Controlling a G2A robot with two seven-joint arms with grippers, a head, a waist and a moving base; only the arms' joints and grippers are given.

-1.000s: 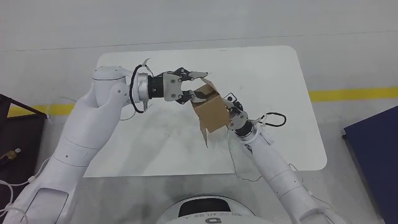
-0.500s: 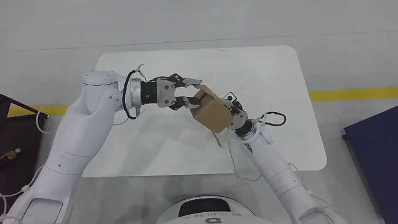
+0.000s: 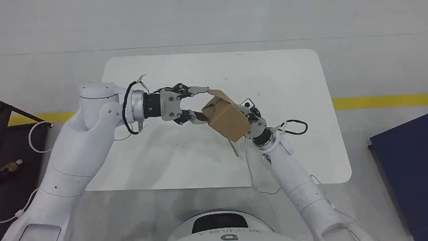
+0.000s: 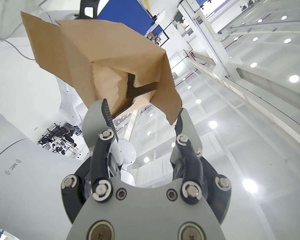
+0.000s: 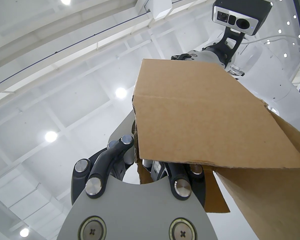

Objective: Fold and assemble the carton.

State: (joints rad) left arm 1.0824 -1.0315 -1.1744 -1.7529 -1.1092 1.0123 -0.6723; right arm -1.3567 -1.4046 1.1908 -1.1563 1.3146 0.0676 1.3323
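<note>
Drawn back slightly since the earlier frame, left gripper (image 3: 203, 104) stands wide open, fingertips flanking one end of the carton (image 3: 227, 117) (contact unclear); right gripper (image 3: 251, 126) clamps it above the surface (image 3: 294, 94).

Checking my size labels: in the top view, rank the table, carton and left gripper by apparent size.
1. white table
2. carton and left gripper: they look about alike, so I won't rank them.

Frame centre, over white desk (image 3: 294, 87): carton (image 3: 226, 115) clamped lower right by right hand (image 3: 252, 126), left hand (image 3: 201, 104) spread around its left end.
</note>
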